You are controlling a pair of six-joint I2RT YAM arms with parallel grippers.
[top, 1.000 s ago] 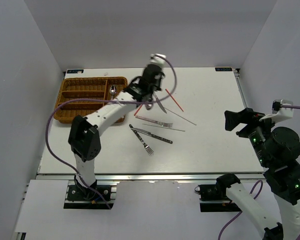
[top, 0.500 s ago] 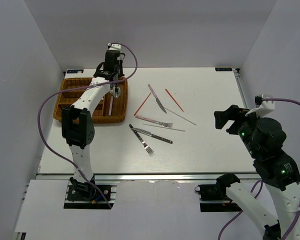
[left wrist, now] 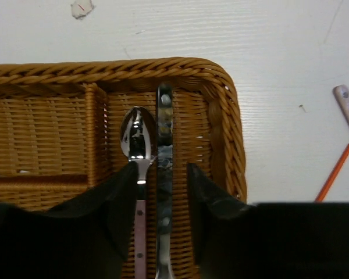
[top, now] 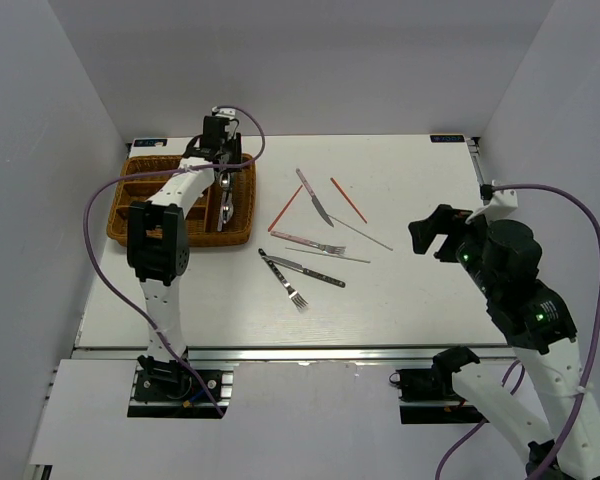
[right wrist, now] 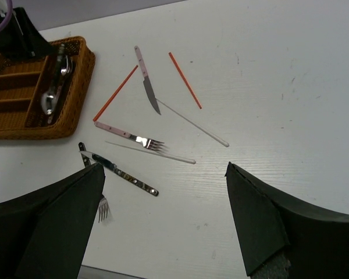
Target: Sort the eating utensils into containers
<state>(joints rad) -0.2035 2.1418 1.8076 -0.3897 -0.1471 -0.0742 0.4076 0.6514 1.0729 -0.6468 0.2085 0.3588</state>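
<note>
Top view, left gripper [top: 226, 178]: over the far end of the wicker tray's [top: 155, 160] right-hand compartment.
Top view, loose utensils: on the table [top: 430, 180] right of the tray: pink-handled knife [top: 315, 197], two red chopsticks [top: 285, 208] [top: 348, 200], pink-handled fork [top: 308, 241], dark-handled knife [top: 315, 275], dark-handled fork [top: 283, 282].
Top view, right gripper [top: 427, 232]: in the air, well right of the tray.
Left wrist, fingers [left wrist: 113, 203]: apart, gripping nothing.
Left wrist, between them: a pink-handled spoon [left wrist: 138, 145] and a dark-handled piece [left wrist: 164, 145] lie side by side along the tray's right-hand compartment.
Right wrist, fingers [right wrist: 262, 215]: spread wide, nothing held, over bare table nearer than the loose utensils.
</note>
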